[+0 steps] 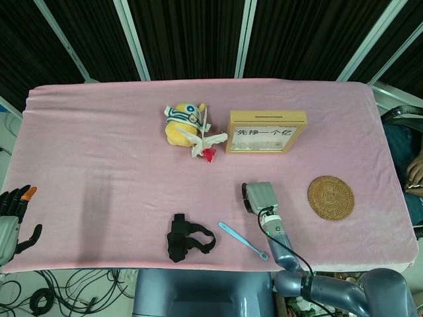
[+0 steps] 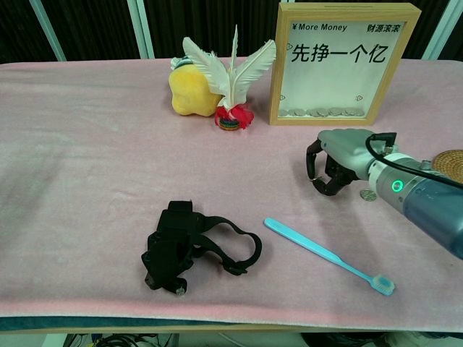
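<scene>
Curling its dark-tipped fingers point(image 2: 319, 168) inward at the pink cloth point(image 1: 99, 145), the right hand point(image 2: 338, 160) rests palm down in front of the wooden coin frame point(image 2: 343, 63); whether the fingertips pinch anything cannot be told. A small round coin point(image 2: 370, 195) lies flat on the cloth just beside the silver wrist. Near the front edge rests a slim light-blue plastic toothbrush point(image 2: 329, 256), and beside it a black strap with a blocky buckle body point(image 2: 189, 245). Further back sit a soft yellow plush toy point(image 2: 192, 92) and a white-feathered shuttlecock point(image 2: 231, 79). A round woven rattan coaster point(image 1: 330, 197) lies to the right. The left hand point(image 1: 12, 221) hangs off the table edge, fingers spread, holding nothing.
</scene>
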Available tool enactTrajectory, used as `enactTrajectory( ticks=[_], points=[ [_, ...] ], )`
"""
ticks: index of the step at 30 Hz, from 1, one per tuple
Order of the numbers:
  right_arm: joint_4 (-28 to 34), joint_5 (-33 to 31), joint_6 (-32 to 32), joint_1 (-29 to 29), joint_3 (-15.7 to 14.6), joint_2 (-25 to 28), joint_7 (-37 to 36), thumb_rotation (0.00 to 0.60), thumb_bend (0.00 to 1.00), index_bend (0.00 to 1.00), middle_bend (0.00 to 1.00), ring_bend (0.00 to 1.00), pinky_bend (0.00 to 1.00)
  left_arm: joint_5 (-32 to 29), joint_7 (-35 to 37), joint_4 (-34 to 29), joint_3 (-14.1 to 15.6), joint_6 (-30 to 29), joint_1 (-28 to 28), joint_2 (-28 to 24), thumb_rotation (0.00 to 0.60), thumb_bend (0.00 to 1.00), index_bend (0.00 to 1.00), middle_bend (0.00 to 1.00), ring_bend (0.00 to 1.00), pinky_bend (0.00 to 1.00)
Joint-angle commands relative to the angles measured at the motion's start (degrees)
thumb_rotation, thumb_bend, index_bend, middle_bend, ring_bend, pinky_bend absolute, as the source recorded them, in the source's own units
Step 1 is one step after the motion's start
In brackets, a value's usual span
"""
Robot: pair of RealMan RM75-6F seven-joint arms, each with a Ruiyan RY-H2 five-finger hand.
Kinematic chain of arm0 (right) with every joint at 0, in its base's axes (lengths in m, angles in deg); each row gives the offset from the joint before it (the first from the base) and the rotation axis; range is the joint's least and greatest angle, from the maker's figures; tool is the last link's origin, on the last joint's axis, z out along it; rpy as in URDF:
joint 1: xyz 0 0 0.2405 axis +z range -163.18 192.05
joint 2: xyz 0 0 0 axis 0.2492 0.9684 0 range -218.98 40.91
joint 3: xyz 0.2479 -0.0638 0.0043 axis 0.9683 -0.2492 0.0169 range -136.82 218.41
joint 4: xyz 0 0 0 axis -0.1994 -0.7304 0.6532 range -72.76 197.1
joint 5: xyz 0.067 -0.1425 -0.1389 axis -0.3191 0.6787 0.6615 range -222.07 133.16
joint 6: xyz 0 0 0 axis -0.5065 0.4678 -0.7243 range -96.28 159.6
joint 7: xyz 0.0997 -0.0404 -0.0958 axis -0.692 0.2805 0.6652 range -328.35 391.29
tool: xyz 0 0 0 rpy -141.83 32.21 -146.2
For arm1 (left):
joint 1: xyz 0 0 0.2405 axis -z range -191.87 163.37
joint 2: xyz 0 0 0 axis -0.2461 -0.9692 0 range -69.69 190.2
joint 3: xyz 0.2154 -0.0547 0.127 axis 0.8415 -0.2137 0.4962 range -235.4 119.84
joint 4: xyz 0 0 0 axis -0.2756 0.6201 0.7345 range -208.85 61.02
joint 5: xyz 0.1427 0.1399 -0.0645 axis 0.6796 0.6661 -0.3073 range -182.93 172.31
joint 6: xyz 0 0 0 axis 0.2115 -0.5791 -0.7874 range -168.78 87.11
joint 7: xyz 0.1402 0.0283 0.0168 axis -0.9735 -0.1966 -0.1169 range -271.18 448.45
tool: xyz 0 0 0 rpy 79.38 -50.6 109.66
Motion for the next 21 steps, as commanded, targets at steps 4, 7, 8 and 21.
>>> enactTrajectory(
  ticks=[4, 7, 8, 21],
  points=[
    [0.3, 0.3, 0.3, 0.0, 0.0, 0.2, 0.0, 0.6, 0.39, 0.51, 0.99, 1.0, 1.0, 0.0, 0.0, 0.0, 0.0, 0.0, 0.0, 0.0, 0.6, 0.41, 0.03, 0.03, 0.0, 0.0],
    [0.5, 0.5, 0.4, 0.0, 0.1, 0.2, -0.2, 0.6, 0.39, 0.51, 0.99, 1.0, 1.0, 0.1, 0.0, 0.0, 0.0, 0.0, 0.0, 0.0, 0.6, 0.41, 0.03, 0.03, 0.0, 0.0],
    [0.6, 0.5, 0.4, 0.0, 0.1, 0.2, -0.2, 0.6, 0.39, 0.51, 0.99, 1.0, 1.0, 0.1, 0.0, 0.0, 0.1, 0.0, 0.0, 0.0, 0.6, 0.41, 0.03, 0.03, 0.0, 0.0],
    [0.2, 0.1, 0.2, 0.5, 0.4, 0.0, 0.2, 0.6, 0.39, 0.57, 0.99, 1.0, 1.0, 0.0, 0.1, 0.0, 0.1, 0.1, -0.1, 0.0, 0.6, 0.41, 0.03, 0.03, 0.0, 0.0]
  ],
)
